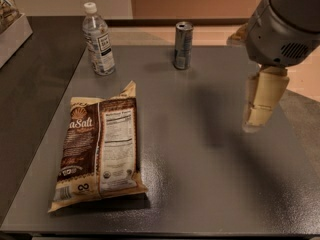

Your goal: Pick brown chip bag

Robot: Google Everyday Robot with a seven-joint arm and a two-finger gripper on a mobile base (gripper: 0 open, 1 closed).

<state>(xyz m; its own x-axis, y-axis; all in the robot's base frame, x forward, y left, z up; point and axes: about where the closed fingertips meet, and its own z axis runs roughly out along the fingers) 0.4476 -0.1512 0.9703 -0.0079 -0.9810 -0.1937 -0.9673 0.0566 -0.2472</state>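
Nothing is grasped yet: the brown chip bag (100, 149) is left on the counter (200, 184), well apart from the pincer (256, 119) at the right (it is open).

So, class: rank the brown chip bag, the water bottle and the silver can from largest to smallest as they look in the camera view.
1. brown chip bag, largest by far, though nearest the camera.
2. water bottle, about as far back as the can.
3. silver can.
The gripper hangs at right, touching none.
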